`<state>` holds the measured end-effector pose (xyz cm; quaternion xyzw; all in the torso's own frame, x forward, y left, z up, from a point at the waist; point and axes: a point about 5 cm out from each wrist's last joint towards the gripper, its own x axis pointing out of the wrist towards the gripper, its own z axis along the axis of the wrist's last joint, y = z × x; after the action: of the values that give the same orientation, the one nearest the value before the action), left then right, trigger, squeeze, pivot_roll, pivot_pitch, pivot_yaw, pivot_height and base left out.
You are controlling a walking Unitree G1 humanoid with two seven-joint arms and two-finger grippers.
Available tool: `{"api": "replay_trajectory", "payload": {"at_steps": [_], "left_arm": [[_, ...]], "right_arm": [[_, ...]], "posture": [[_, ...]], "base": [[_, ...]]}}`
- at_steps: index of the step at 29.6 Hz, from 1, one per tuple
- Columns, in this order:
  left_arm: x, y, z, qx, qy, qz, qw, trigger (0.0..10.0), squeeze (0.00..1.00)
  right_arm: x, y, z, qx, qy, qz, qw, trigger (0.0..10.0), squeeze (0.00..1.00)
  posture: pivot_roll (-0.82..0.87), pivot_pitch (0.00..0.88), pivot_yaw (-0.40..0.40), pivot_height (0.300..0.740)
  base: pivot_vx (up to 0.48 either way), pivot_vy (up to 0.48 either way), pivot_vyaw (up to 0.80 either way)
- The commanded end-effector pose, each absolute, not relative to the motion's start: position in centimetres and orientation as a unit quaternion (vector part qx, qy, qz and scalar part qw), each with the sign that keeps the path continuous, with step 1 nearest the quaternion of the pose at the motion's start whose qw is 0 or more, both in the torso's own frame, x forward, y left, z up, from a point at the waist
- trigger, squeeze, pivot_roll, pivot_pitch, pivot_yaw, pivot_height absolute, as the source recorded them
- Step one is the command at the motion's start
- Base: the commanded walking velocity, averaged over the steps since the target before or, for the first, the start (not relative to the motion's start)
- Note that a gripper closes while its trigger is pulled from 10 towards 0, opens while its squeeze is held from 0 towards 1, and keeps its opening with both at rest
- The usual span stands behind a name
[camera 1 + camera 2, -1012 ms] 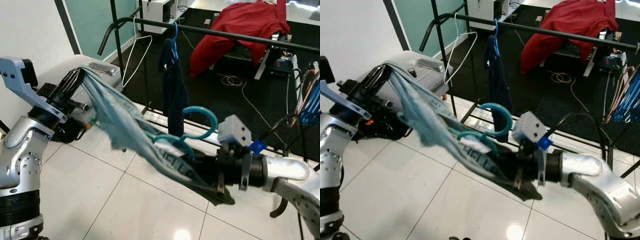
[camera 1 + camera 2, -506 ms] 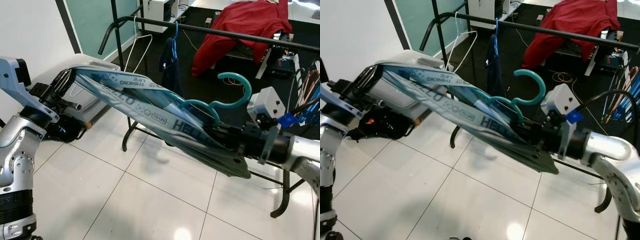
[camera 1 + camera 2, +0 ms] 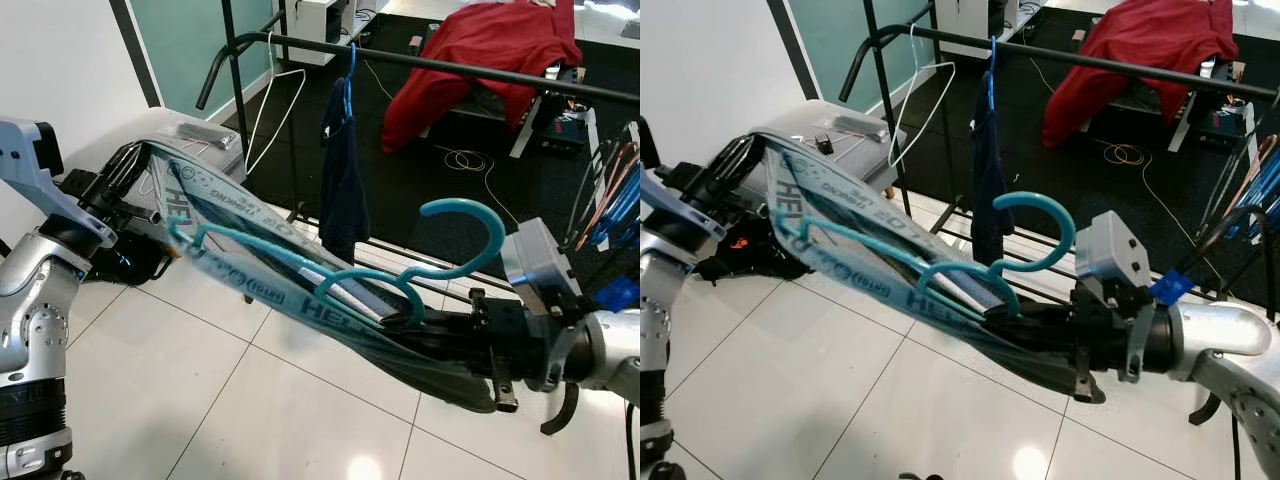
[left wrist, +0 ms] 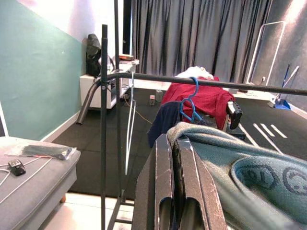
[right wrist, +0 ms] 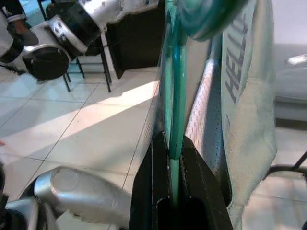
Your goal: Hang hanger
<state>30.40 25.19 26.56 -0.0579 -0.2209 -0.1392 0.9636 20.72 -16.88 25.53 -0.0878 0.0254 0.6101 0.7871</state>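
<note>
Got the teal hanger (image 3: 400, 285) clamped in my right claw (image 5: 173, 158), left claw (image 4: 175, 191) pinched on the garment (image 3: 250, 270). It's well short of the rail (image 3: 450, 68), and the hanger's free arm still has to go into the garment before hooking.

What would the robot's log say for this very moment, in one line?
step: fit garment onto hanger | right gripper: shut on teal hanger | left gripper: shut on garment | rail: not reached

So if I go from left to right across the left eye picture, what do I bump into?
Left gripper → white hanger on the rail → dark blue garment → teal hanger hook → right gripper wrist camera box → blue hangers.
</note>
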Motion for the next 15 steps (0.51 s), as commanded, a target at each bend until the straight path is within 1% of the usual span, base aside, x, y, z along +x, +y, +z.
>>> {"api": "replay_trajectory", "payload": {"at_steps": [1, 2, 3, 4, 5, 6, 7, 8, 9, 10, 11, 12, 13, 14, 15], "left_arm": [[30.4, 25.7, 26.5, -0.054, -0.219, -0.125, 0.966, 0.0, 0.00], [30.4, 25.5, 26.2, -0.060, -0.214, -0.132, 0.966, 0.0, 0.00], [30.4, 25.5, 26.2, -0.060, -0.214, -0.132, 0.966, 0.0, 0.00], [30.4, 25.3, 26.0, -0.065, -0.211, -0.137, 0.966, 0.0, 0.00], [30.4, 25.1, 25.9, -0.068, -0.209, -0.141, 0.965, 0.0, 0.00], [30.4, 25.1, 25.9, -0.068, -0.209, -0.141, 0.965, 0.0, 0.00], [30.2, 23.9, 25.3, -0.077, -0.193, -0.174, 0.963, 0.5, 0.00], [30.0, 22.6, 24.6, -0.082, -0.177, -0.207, 0.959, 2.3, 0.00], [30.0, 22.6, 24.6, -0.082, -0.177, -0.207, 0.959, 2.3, 0.00], [29.6, 20.7, 23.6, -0.092, -0.159, -0.245, 0.952, 2.6, 0.00], [29.6, 20.7, 23.6, -0.092, -0.159, -0.245, 0.952, 2.6, 0.00], [29.1, 18.8, 22.6, -0.109, -0.144, -0.273, 0.945, 3.6, 0.00], [28.8, 17.7, 22.0, -0.121, -0.137, -0.286, 0.941, 3.6, 0.00], [28.8, 17.7, 22.0, -0.121, -0.137, -0.286, 0.941, 3.6, 0.00], [28.4, 16.3, 21.5, -0.138, -0.129, -0.295, 0.937, 8.0, 0.00]], "right_arm": [[21.4, -17.0, 26.7, -0.098, -0.024, 0.582, 0.807, 10.0, 0.00], [22.5, -17.3, 27.3, -0.091, -0.052, 0.547, 0.830, 10.0, 0.00], [22.5, -17.3, 27.3, -0.091, -0.052, 0.547, 0.830, 10.0, 0.00], [23.1, -17.5, 27.7, -0.083, -0.069, 0.524, 0.845, 10.0, 0.00], [23.5, -17.6, 27.9, -0.078, -0.078, 0.509, 0.854, 10.0, 0.00], [23.5, -17.6, 27.9, -0.078, -0.078, 0.509, 0.854, 10.0, 0.00], [24.7, -18.1, 28.1, -0.063, -0.092, 0.461, 0.880, 10.0, 0.00], [25.8, -18.5, 28.2, -0.053, -0.105, 0.413, 0.903, 10.0, 0.00], [25.8, -18.5, 28.2, -0.053, -0.105, 0.413, 0.903, 10.0, 0.00], [26.9, -18.7, 27.7, -0.035, -0.100, 0.369, 0.924, 10.0, 0.00], [26.9, -18.7, 27.7, -0.035, -0.100, 0.369, 0.924, 10.0, 0.00], [27.7, -18.4, 26.9, -0.012, -0.092, 0.344, 0.934, 10.0, 0.00], [28.1, -18.1, 26.3, 0.002, -0.085, 0.336, 0.938, 10.0, 0.00], [28.1, -18.1, 26.3, 0.002, -0.085, 0.336, 0.938, 10.0, 0.00], [28.5, -17.3, 25.3, 0.018, -0.076, 0.331, 0.941, 10.0, 0.00]], "posture": [[-0.13, 0.119, 0.053, 0.740], [-0.13, 0.120, 0.054, 0.740], [-0.13, 0.120, 0.054, 0.740], [-0.13, 0.120, 0.054, 0.740], [-0.13, 0.120, 0.054, 0.740], [-0.13, 0.120, 0.054, 0.740], [-0.13, 0.121, 0.052, 0.740], [-0.13, 0.121, 0.052, 0.740], [-0.13, 0.121, 0.052, 0.740], [-0.13, 0.122, 0.051, 0.740], [-0.13, 0.122, 0.051, 0.740], [-0.13, 0.122, 0.051, 0.740], [-0.13, 0.122, 0.051, 0.740], [-0.13, 0.122, 0.051, 0.740], [-0.12, 0.121, 0.044, 0.740]], "base": [[0.000, 0.000, 0.00], [0.000, 0.000, 0.00], [0.000, 0.000, 0.00], [0.000, 0.000, 0.00], [0.000, 0.000, 0.00], [0.000, 0.000, 0.00], [0.000, 0.000, 0.00], [0.000, 0.000, 0.00], [0.000, 0.000, 0.00], [0.000, 0.000, 0.00], [0.000, 0.000, 0.00], [0.000, 0.000, 0.00], [0.000, 0.000, 0.00], [0.000, 0.000, 0.00], [0.000, 0.000, 0.78]]}}
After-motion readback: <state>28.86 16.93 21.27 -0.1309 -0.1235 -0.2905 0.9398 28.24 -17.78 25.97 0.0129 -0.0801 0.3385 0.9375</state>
